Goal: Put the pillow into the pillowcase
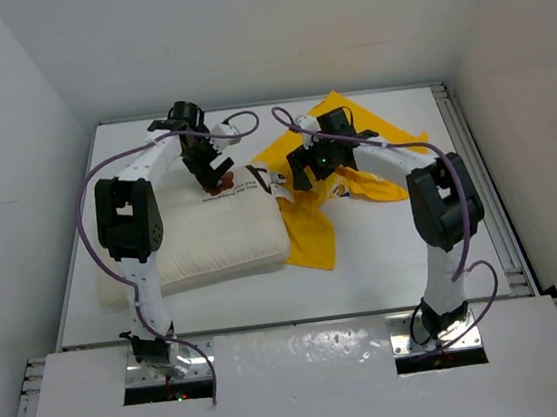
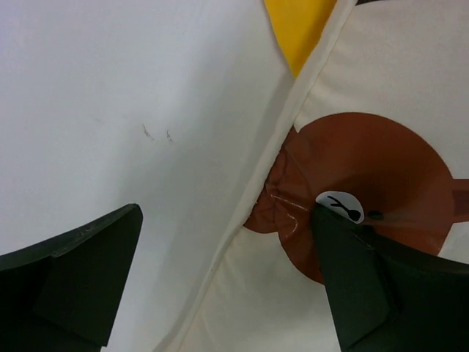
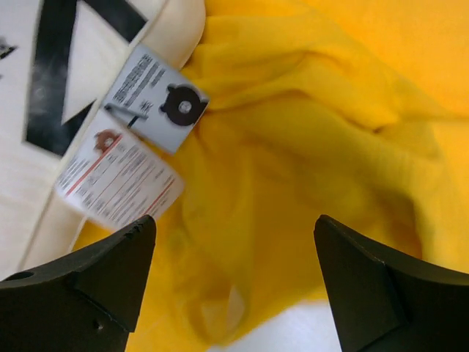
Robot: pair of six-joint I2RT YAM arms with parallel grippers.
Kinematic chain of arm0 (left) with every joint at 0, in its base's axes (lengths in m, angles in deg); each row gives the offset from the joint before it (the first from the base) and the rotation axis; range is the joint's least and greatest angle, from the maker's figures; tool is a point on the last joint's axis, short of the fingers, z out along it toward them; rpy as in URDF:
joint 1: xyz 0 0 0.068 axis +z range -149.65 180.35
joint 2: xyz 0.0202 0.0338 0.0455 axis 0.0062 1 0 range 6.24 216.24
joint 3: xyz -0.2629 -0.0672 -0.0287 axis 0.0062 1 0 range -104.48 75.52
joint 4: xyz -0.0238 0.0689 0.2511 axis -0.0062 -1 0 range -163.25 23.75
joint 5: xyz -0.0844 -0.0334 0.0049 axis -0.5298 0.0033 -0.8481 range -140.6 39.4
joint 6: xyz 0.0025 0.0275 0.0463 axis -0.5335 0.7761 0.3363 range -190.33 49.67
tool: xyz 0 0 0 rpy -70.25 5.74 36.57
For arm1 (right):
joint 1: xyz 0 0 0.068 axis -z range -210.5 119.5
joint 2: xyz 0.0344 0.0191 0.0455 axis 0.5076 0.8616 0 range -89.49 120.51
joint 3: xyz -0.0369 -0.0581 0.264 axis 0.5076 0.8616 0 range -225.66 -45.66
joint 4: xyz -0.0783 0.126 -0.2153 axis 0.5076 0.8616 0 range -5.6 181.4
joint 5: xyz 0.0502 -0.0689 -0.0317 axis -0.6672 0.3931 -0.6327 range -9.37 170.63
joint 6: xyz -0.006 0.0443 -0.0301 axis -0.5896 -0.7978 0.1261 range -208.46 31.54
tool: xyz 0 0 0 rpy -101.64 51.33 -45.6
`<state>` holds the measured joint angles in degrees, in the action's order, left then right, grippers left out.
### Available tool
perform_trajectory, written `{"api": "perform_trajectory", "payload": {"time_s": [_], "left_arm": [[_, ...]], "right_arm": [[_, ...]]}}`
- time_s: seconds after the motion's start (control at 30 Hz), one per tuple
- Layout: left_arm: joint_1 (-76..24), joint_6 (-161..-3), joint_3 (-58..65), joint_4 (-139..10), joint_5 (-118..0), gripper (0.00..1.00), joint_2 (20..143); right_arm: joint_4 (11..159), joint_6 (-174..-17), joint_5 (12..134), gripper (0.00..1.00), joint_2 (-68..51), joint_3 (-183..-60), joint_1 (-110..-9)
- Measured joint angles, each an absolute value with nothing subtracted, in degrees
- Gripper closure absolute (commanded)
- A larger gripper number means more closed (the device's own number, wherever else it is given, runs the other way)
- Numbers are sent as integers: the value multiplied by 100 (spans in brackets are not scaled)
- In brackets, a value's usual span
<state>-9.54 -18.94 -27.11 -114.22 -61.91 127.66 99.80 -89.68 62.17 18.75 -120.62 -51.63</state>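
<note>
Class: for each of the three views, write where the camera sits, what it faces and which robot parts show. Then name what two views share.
Top external: above and behind the bases, looking down on the table; the left arm and right arm show whole.
Left wrist: on the left arm's wrist, facing down at the pillow edge and bare table; the left gripper shows, open.
Right wrist: on the right arm's wrist, facing down at the pillowcase and the pillow's tags; the right gripper shows, open.
Shared: both wrist views show pillow and pillowcase.
</note>
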Motion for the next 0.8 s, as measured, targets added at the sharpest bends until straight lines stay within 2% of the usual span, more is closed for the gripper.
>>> {"api": "perform_trajectory", "payload": {"time_s": [0.03, 0.07, 0.1, 0.13, 0.2, 0.23, 0.37, 0.43, 0.47, 0.53, 0.57, 0.8], "left_arm": [[-945, -1830, -2698, -11402, -6270, 7, 12764], [-945, -1780, -2656, -11387, -6346, 29, 12764], [-945, -1765, -2619, -11387, -6405, 42, 12764], [-943, -1732, -2586, -11422, -6530, 65, 12764], [-943, -1723, -2562, -11551, -6722, 83, 12779], [-930, -1719, -2562, -11605, -6821, 100, 12803], [-881, -1749, -2569, -11721, -7048, 100, 12878], [-836, -1771, -2580, -11730, -7122, 100, 12873], [-814, -1780, -2582, -11728, -7153, 100, 12871], [-781, -1808, -2582, -11726, -7208, 100, 12847], [-777, -1819, -2582, -11728, -7227, 100, 12810], [-814, -1690, -2969, -12270, -7529, 100, 12250]], "right_arm": [[10000, -8872, 6202, 15, 2068, -12241, -5176], [10063, -8784, 6189, 17, 2280, -12436, -5182], [10115, -8697, 6186, 19, 2459, -12584, -5182], [10183, -8631, 6182, 26, 2612, -12702, -5182], [10303, -8520, 6182, 35, 2833, -12798, -5182], [10369, -8485, 6184, 41, 2898, -12807, -5182], [10692, -8330, 6186, 43, 3045, -12886, -5182], [10839, -8201, 6184, 49, 3045, -12958, -5182], [10874, -8144, 6191, 64, 3036, -12982, -5182], [10902, -8024, 6219, 84, 3003, -12984, -5195], [10887, -8030, 6237, 98, 2990, -12975, -5204], [10319, -8979, 6108, 100, 2889, -12958, -5174]]}}
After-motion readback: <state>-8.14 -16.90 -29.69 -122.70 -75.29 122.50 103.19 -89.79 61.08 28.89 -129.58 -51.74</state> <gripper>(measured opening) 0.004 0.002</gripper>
